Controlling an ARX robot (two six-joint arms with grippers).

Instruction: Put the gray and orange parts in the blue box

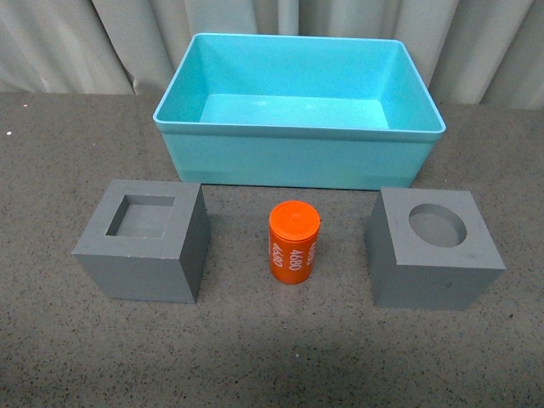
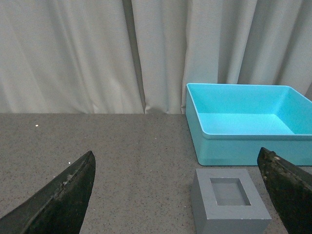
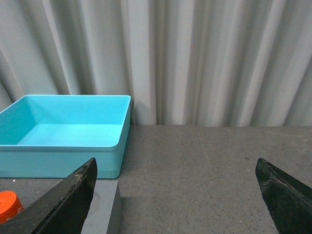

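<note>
Both wide open and empty, my left gripper and right gripper could topple the orange cylinder if misaligned.

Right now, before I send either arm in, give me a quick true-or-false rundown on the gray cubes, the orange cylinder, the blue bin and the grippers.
1. The matte gray cube with a square recess, the matte gray cube with a round recess and the small orange cylinder all stand outside the turquoise-blue plastic bin. True.
2. The orange cylinder sits in the round recess. False: it stands upright on the dark speckled table between the two cubes, touching neither.
3. The square-recess cube is on the robot's left side. True.
4. The left gripper is shut on a cube. False: it is open and holds nothing, as is the right gripper.
</note>
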